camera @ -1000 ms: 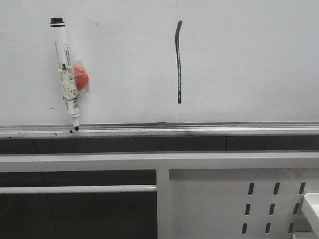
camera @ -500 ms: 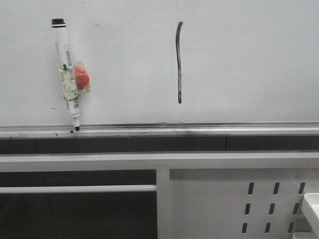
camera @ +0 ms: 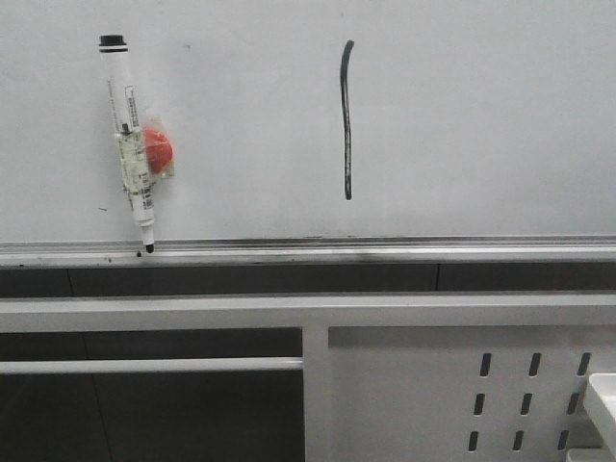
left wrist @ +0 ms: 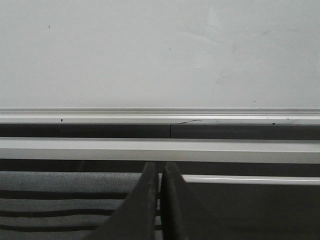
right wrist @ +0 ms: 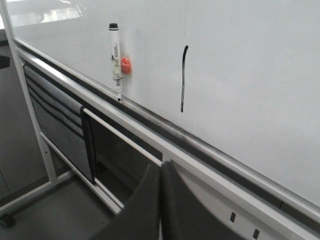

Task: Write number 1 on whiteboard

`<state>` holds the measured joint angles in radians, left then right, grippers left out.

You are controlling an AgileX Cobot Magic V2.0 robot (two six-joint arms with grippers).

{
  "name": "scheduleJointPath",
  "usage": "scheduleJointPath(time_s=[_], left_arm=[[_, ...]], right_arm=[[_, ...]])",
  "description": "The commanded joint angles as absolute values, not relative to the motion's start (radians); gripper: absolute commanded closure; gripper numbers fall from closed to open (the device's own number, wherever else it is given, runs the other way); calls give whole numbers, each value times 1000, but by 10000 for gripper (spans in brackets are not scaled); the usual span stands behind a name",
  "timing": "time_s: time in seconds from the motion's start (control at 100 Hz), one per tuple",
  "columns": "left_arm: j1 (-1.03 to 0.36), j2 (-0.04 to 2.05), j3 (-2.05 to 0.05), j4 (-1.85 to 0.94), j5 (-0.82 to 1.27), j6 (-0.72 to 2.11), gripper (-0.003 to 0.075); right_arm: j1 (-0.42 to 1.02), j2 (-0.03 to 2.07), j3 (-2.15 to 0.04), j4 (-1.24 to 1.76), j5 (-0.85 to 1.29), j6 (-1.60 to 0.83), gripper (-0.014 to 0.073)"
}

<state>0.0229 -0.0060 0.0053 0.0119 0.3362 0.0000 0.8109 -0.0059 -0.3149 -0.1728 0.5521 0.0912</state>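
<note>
Nothing on the whiteboard has shifted since a second ago; the number 1 stands as before. Both tools hang back from the board with fingers pressed together, holding nothing: the left tool faces bare board above the ledge, while ahead of the right tool sits the stroke, with the marker and its red magnet beside it.

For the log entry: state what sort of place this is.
Probably a lab or classroom-style workspace: a large whiteboard with a metal ledge, a marker stuck to it, and a white perforated frame below.
</note>
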Motion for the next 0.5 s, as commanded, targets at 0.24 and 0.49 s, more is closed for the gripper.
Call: scheduleJointPath(time_s=[0.24,0.49], left_arm=[[20,-27,40,0,282,0,740],[20,-27,40,0,282,0,740]], right_arm=[[813,6,-338,-191,478,95,663],[813,6,-308,-169,427,95,663]])
